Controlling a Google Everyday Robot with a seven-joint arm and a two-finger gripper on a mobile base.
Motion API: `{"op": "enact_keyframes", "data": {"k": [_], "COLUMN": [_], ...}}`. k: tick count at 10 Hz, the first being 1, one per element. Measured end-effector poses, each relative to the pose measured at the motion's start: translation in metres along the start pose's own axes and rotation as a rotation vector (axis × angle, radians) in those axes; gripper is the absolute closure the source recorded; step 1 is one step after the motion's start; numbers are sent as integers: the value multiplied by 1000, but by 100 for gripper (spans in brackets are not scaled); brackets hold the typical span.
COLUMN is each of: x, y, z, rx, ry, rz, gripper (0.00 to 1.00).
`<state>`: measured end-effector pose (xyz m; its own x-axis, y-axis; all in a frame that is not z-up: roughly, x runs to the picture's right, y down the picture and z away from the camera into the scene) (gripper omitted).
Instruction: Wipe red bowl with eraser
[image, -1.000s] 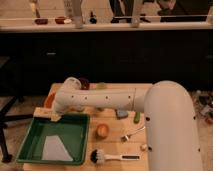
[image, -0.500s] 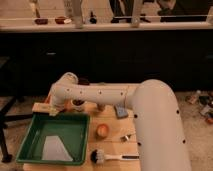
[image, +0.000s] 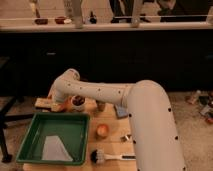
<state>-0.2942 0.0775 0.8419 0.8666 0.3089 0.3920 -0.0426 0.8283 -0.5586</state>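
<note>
Your white arm (image: 107, 92) enters from the lower right of the frame and reaches across the desk (image: 112, 145) to a bend at centre left, where the wrist turns downward. The tool (image: 56, 102) sits below that bend, at the desk's far left corner, largely hidden by the wrist. Its fingers are clenched; you cannot tell whether anything is caught between them.

The tan block at the left edge of the desk is part of the tool and moves with the arm. The red bowl (image: 65, 105) shows only as an orange sliver just right of the tool, under the arm, so the tool is over the bowl.

Right of the red bowl is a small white bowl (image: 78, 102) with dark contents. A green tray (image: 76, 137) holding a grey sheet (image: 52, 148) fills the lower left. A blue-grey block (image: 121, 111), a small orange object (image: 102, 131) and a black brush (image: 98, 156) lie towards the lower centre.
</note>
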Motion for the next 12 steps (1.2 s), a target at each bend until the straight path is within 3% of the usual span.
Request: {"op": "enact_keyframes", "data": {"k": [6,12], "x": [16,17], "y": [-7,-8], "z": [19,21], "rx": [-31,-30], "ry": [7,12], "rz": [25,30], "gripper": [100,100]}}
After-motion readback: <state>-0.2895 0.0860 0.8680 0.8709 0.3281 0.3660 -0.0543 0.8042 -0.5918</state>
